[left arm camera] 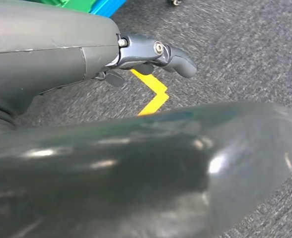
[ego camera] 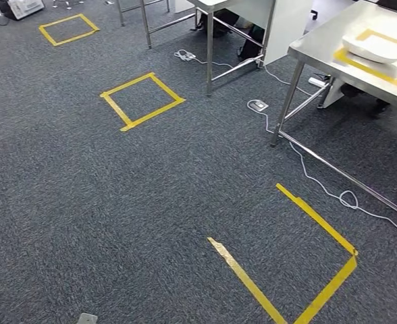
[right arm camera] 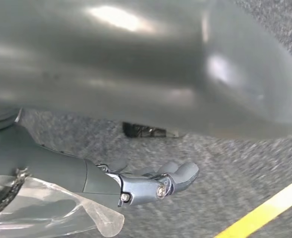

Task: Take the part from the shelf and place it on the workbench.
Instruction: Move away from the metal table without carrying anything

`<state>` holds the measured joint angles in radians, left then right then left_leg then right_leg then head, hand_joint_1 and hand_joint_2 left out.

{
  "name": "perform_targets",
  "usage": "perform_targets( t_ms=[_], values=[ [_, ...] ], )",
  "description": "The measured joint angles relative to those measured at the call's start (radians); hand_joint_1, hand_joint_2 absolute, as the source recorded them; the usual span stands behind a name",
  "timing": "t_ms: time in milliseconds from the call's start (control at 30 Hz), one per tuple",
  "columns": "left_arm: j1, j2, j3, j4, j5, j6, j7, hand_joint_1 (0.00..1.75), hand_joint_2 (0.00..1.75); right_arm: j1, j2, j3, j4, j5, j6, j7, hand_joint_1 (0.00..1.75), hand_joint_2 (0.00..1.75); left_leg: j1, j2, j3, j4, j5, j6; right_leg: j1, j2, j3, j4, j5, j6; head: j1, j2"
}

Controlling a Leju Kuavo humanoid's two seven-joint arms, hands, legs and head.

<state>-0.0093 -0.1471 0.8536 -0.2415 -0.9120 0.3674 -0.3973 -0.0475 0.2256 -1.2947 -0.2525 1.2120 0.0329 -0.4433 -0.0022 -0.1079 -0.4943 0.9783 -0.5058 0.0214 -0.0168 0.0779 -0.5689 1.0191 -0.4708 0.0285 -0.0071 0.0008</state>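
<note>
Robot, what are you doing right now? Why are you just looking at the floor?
The head view looks down at grey carpet with yellow tape squares. A steel workbench stands to the right with a white part on it. The left hand holds nothing. The right hand has clear plastic beside it.

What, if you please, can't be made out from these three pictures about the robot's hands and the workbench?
- Left hand, left wrist view: grey jointed fingers show; a glossy dark body part hides much of the view.
- Right hand, right wrist view: blurred; whether it grips the clear plastic sheet is unclear.
- Shiny steel workbench, head view: cut off by the edge; the white flat object is too indistinct to identify.
</note>
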Motion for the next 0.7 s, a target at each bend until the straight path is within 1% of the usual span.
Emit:
perform_targets(
  t_ms=[33,67,100,133,167,200,233,267,300,333,367,400,433,467,500,533,567,600,633,667,700],
  values=[
    [0.0,0.0,0.002,0.0,0.0,0.0,0.0,0.0,0.0,0.0,0.001,0.002,-0.002,-0.001,0.0,0.0,0.0,0.0,0.001,-0.011,-0.003,0.002,-0.003,-0.006,-0.001,0.013,0.012,-0.018,-0.005,-0.002,0.0,0.0],
    [0.0,0.0,0.004,0.0,-0.001,0.0,0.0,0.0,0.0,0.0,0.002,0.003,-0.004,-0.001,0.001,0.0,0.0,0.0,0.003,-0.023,-0.006,0.003,-0.005,-0.012,0.001,0.01,0.019,-0.025,-0.013,-0.006,-0.001,0.0],
    [0.001,0.0,0.005,0.0,-0.001,0.0,0.0,0.0,0.0,0.0,0.004,0.004,-0.005,-0.002,0.002,0.0,0.0,0.0,0.007,-0.031,-0.007,0.003,-0.008,-0.018,0.001,-0.002,0.025,-0.028,-0.017,-0.011,0.0,0.0],
    [0.003,0.001,0.006,0.0,-0.001,0.0,0.0,0.0,0.0,0.0,0.006,0.005,-0.007,-0.002,0.002,0.0,0.0,0.0,0.008,-0.02,-0.009,0.01,-0.013,-0.025,0.002,-0.014,0.032,-0.033,-0.02,-0.017,-0.002,0.0],
    [0.002,0.001,0.006,0.0,-0.001,0.0,0.0,0.0,0.0,0.001,0.007,0.006,-0.008,-0.002,0.003,-0.001,0.0,0.0,0.008,0.005,-0.019,0.032,-0.024,-0.03,0.002,-0.028,0.041,-0.04,-0.023,-0.023,-0.005,0.0],
    [0.0,0.001,0.006,0.0,-0.002,0.001,0.0,0.0,0.0,0.002,0.009,0.006,-0.01,-0.003,0.003,-0.001,0.0,0.0,0.007,0.037,-0.041,0.076,-0.042,-0.034,0.001,-0.044,0.052,-0.046,-0.028,-0.029,-0.008,0.0],
    [-0.001,0.0,0.006,0.0,-0.002,0.001,-0.001,0.0,0.0,0.004,0.009,0.006,-0.012,-0.003,0.003,-0.001,0.0,0.0,0.007,0.071,-0.079,0.141,-0.064,-0.037,0.003,-0.062,0.063,-0.048,-0.036,-0.034,-0.011,0.0],
    [-0.003,0.0,0.007,0.0,-0.002,0.001,-0.001,0.0,0.0,0.007,0.01,0.006,-0.013,-0.003,0.004,-0.001,0.0,0.0,0.008,0.089,-0.124,0.212,-0.086,-0.04,0.005,-0.08,0.074,-0.049,-0.044,-0.037,-0.013,0.0],
    [-0.002,-0.001,0.007,0.0,-0.002,0.0,-0.002,0.0,0.0,0.01,0.01,0.006,-0.014,-0.003,0.005,-0.001,0.0,0.0,0.009,0.096,-0.164,0.271,-0.096,-0.042,0.006,-0.097,0.085,-0.049,-0.053,-0.037,-0.013,0.0],
    [0.0,-0.001,0.008,0.0,-0.002,0.0,-0.004,0.0,0.0,0.011,0.01,0.006,-0.014,-0.004,0.006,-0.001,0.0,0.0,0.011,0.099,-0.19,0.3,-0.087,-0.044,0.006,-0.112,0.098,-0.048,-0.063,-0.036,-0.013,0.0],
    [0.002,-0.001,0.009,0.0,-0.003,0.0,-0.006,0.0,0.0,0.012,0.011,0.006,-0.016,-0.005,0.007,-0.001,0.0,0.0,0.011,0.102,-0.196,0.291,-0.057,-0.044,0.006,-0.125,0.112,-0.048,-0.074,-0.034,-0.013,0.0],
    [0.004,-0.001,0.01,0.0,-0.005,0.0,-0.009,0.0,0.0,0.012,0.012,0.006,-0.017,-0.006,0.009,-0.001,0.0,0.0,0.012,0.11,-0.186,0.246,-0.01,-0.043,0.006,-0.137,0.128,-0.048,-0.086,-0.031,-0.013,0.0],
    [0.005,-0.001,0.012,0.0,-0.008,0.0,-0.012,0.0,0.0,0.013,0.014,0.006,-0.019,-0.008,0.01,-0.002,0.0,0.0,0.01,0.131,-0.167,0.189,0.035,-0.04,0.007,-0.149,0.141,-0.048,-0.099,-0.027,-0.013,0.0],
    [0.005,-0.001,0.013,0.0,-0.011,0.0,-0.015,0.0,0.0,0.013,0.015,0.007,-0.021,-0.008,0.012,-0.002,0.0,0.0,0.004,0.159,-0.15,0.137,0.066,-0.034,0.01,-0.159,0.151,-0.047,-0.112,-0.022,-0.013,0.0],
    [0.003,-0.001,0.014,0.001,-0.014,0.0,-0.016,0.0,0.0,0.014,0.016,0.007,-0.024,-0.009,0.013,-0.003,0.0,0.0,-0.001,0.183,-0.136,0.099,0.076,-0.025,0.014,-0.17,0.156,-0.047,-0.122,-0.017,-0.012,0.0],
    [0.001,-0.001,0.014,0.001,-0.016,0.0,-0.017,0.0,0.0,0.014,0.017,0.007,-0.027,-0.009,0.014,-0.003,0.0,0.0,-0.007,0.198,-0.131,0.082,0.07,-0.017,0.018,-0.181,0.158,-0.047,-0.131,-0.013,-0.011,0.0],
    [0.0,-0.001,0.014,0.002,-0.018,0.001,-0.017,0.0,0.0,0.013,0.018,0.008,-0.029,-0.01,0.016,-0.004,0.0,0.0,-0.01,0.196,-0.131,0.075,0.06,-0.009,0.022,-0.194,0.161,-0.05,-0.136,-0.008,-0.01,0.0],
    [-0.001,-0.001,0.015,0.002,-0.02,0.001,-0.018,0.0,0.0,0.011,0.019,0.009,-0.032,-0.011,0.018,-0.004,0.0,0.0,-0.009,0.182,-0.13,0.07,0.053,-0.002,0.023,-0.207,0.169,-0.054,-0.14,-0.004,-0.009,0.0],
    [0.001,-0.002,0.016,0.002,-0.021,0.002,-0.019,0.0,0.0,0.009,0.02,0.011,-0.035,-0.012,0.019,-0.004,0.0,0.0,-0.007,0.168,-0.128,0.067,0.051,0.003,0.022,-0.204,0.175,-0.055,-0.147,0.001,-0.009,0.0],
    [0.001,-0.002,0.018,0.002,-0.022,0.002,-0.019,0.0,0.0,0.007,0.021,0.013,-0.038,-0.013,0.021,-0.005,0.0,0.0,-0.004,0.155,-0.125,0.063,0.05,0.008,0.021,-0.185,0.174,-0.042,-0.159,0.006,-0.008,0.0],
    [0.0,-0.002,0.02,0.002,-0.023,0.002,-0.02,0.0,0.0,0.006,0.022,0.015,-0.042,-0.014,0.023,-0.006,0.0,0.0,-0.002,0.141,-0.121,0.06,0.048,0.013,0.02,-0.156,0.159,-0.007,-0.18,0.009,-0.006,0.0]
  ],
)
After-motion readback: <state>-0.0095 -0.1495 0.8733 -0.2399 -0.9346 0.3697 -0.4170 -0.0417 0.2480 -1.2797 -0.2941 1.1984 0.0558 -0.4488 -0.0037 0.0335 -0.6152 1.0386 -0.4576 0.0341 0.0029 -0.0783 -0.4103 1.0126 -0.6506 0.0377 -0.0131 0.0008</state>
